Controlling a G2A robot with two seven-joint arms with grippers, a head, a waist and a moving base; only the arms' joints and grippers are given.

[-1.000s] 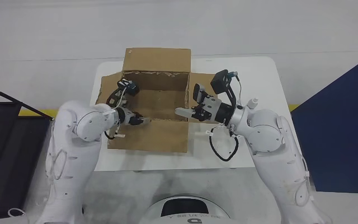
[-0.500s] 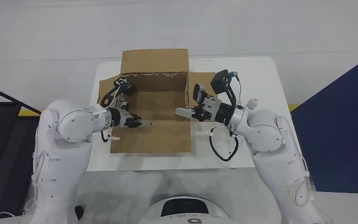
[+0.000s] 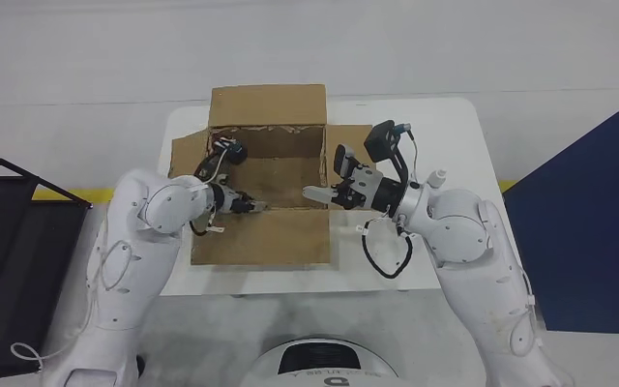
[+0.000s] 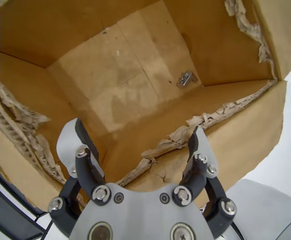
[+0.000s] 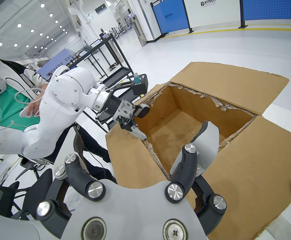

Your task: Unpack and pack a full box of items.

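White table (image 3: 435,135), open cardboard box (image 3: 261,237), pale glossy floor (image 3: 290,39), blue partition panels (image 5: 169,16)

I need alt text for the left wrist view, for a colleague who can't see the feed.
A small metal bracket lies on the floor of the open cardboard box, near a corner. The left tool hangs open over the box's torn rim, holding nothing.

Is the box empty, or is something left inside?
Not quite empty. One small metal bracket lies on the floor of the box, near a corner; the rest of the floor is bare cardboard.
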